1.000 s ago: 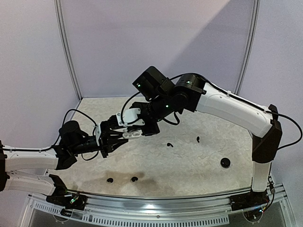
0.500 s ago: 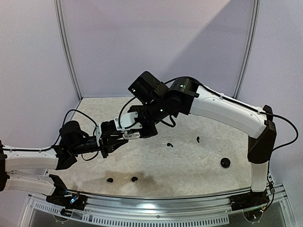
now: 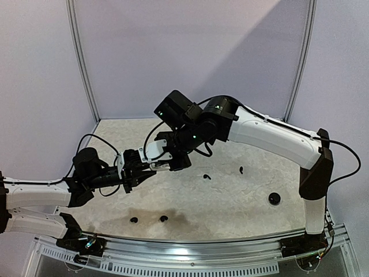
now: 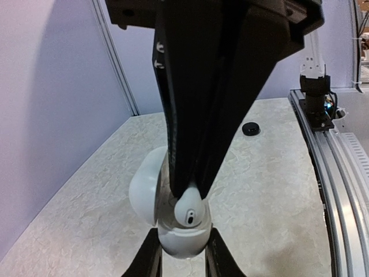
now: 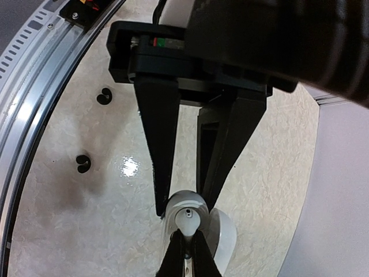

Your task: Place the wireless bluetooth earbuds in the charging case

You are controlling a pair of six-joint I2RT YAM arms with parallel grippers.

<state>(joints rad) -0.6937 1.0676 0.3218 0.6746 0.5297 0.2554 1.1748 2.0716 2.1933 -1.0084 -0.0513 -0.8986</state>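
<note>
My left gripper (image 4: 183,238) is shut on a white charging case (image 4: 180,242), holding it above the table with its lid (image 4: 144,187) swung open. My right gripper (image 5: 189,234) is shut on a white earbud (image 5: 188,217) and comes down from above onto the case. The earbud (image 4: 190,212) sits at the case's open mouth, its rounded end still showing. In the top view the two grippers meet at the left of the table around the case (image 3: 161,167). Black earbuds (image 3: 206,176) (image 3: 241,170) (image 3: 134,219) (image 3: 164,219) lie loose on the table.
A small black round case (image 3: 274,198) sits at the right of the table, also visible in the left wrist view as the black case (image 4: 250,128). Two black earbuds (image 5: 104,96) (image 5: 83,163) lie near the metal rail (image 5: 34,109) at the front edge. Walls close the back and sides.
My right arm has swung slightly left and down, bringing the white earbud onto the open case. The left gripper has stayed almost still.
</note>
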